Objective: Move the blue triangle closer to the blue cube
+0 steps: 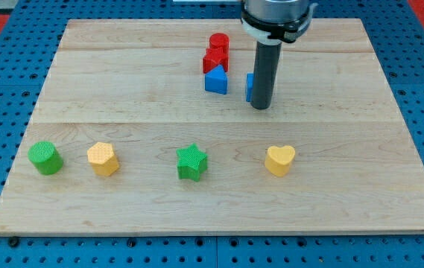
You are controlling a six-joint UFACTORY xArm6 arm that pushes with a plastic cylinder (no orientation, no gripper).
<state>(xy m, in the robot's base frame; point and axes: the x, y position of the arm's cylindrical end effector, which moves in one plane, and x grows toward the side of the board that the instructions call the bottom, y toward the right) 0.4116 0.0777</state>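
Observation:
The blue triangle (216,80) lies on the wooden board (122,89) near the view's top centre, just below two red blocks. The blue cube (249,87) sits to its right, mostly hidden behind my rod; only its left edge shows. My tip (261,107) rests on the board right in front of the blue cube, to the right of and slightly below the blue triangle, a short gap away from the triangle.
A red cylinder (219,42) and a red star-like block (214,59) stand above the blue triangle, touching it. Along the view's bottom row lie a green cylinder (45,158), a yellow hexagon (103,158), a green star (192,162) and a yellow heart (279,159).

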